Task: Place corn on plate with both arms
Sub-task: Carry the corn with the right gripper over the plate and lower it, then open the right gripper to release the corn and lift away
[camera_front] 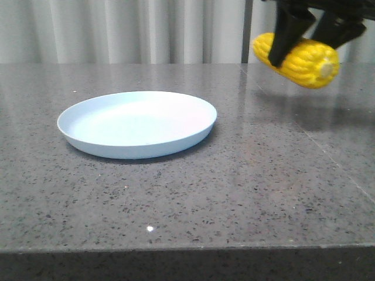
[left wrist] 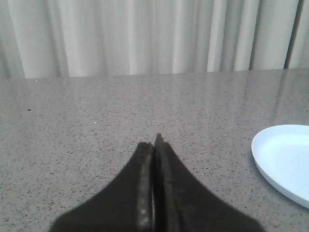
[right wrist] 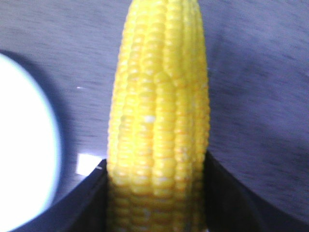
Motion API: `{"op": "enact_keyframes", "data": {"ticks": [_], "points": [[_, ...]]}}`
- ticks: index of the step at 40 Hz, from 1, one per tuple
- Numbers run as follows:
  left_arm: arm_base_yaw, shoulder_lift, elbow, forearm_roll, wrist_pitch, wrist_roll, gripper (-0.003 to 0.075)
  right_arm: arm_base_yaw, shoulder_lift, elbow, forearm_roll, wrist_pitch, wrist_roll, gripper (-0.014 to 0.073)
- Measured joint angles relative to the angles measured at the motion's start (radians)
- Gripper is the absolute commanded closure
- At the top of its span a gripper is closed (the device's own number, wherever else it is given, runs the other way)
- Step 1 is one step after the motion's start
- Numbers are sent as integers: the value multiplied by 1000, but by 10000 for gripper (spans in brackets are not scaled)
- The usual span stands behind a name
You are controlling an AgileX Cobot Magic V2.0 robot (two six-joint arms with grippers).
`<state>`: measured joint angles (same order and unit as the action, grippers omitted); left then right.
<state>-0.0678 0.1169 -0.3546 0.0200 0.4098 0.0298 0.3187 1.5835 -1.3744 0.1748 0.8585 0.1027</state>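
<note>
Transport step, by the look of it. Right gripper [camera_front: 307, 32] clamped on corn [camera_front: 299, 58], held above table [camera_front: 234, 193], far right of plate [camera_front: 137, 124]. Left gripper [left wrist: 153, 145] pinched closed, empty, left of plate. Next: carry corn left over plate centre, lower, release.

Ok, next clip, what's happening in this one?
The right gripper is shut on the corn and holds it in the air, above the grey table and off to the right of the plate. The plate sits bare on the table; no corn is on it yet. The left gripper is shut on nothing, high over the table to the left of the plate, and is not touching either item.
</note>
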Motion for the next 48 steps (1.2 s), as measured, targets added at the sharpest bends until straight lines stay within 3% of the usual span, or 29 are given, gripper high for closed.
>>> {"op": "enact_keyframes", "data": {"ticks": [14,22,25,32,35,42,48], "points": [[0,0,0,0,0,0,741,350,189,-195,-188,48,353,480],[0,0,0,0,0,0,741,417,275,-212,-204,33,455,442],[0,0,0,0,0,0,741,420,287,-215,-210,27,463,349],[0,0,0,0,0,0,741,420,287,-215,-212,23,469,-5],[0,0,0,0,0,0,741,420,280,-215,-212,23,469,-68],[0,0,0,0,0,0,741,401,212,-215,-219,24,469,-26],[0,0,0,0,0,0,741,297,115,-215,-220,51,461,168]]}}
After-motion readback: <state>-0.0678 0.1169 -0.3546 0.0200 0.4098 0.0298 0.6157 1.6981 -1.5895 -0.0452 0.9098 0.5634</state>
